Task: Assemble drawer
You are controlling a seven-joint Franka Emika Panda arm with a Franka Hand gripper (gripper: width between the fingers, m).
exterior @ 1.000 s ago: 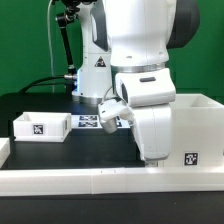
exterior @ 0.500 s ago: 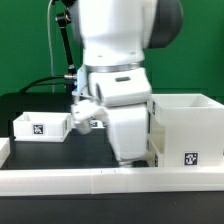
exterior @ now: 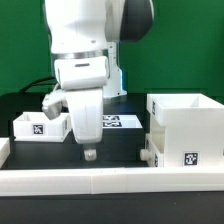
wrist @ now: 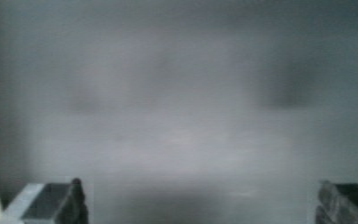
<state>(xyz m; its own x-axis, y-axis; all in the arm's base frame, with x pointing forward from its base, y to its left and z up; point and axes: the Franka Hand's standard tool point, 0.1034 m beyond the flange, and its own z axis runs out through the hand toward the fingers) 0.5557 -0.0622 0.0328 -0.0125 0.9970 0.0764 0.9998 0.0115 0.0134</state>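
The drawer's tall white housing [exterior: 186,128] stands at the exterior view's right, with a tag on its front. A white part [exterior: 149,154] juts from its lower left side; I cannot tell what it is. A small white tray [exterior: 40,126] with a tag sits at the left. My gripper [exterior: 88,152] hangs over the dark table between the tray and the housing, touching neither. In the wrist view my gripper [wrist: 201,200] is open and empty. Its two fingers [wrist: 51,203] stand wide apart over a blurred grey surface.
A long low white rail [exterior: 110,181] runs along the front of the table. The marker board [exterior: 116,122] lies flat behind my gripper. The arm's white base and black cables stand at the back.
The arm has swung from in front of the housing toward the exterior view's left. The housing and the part at its side have come into full view.
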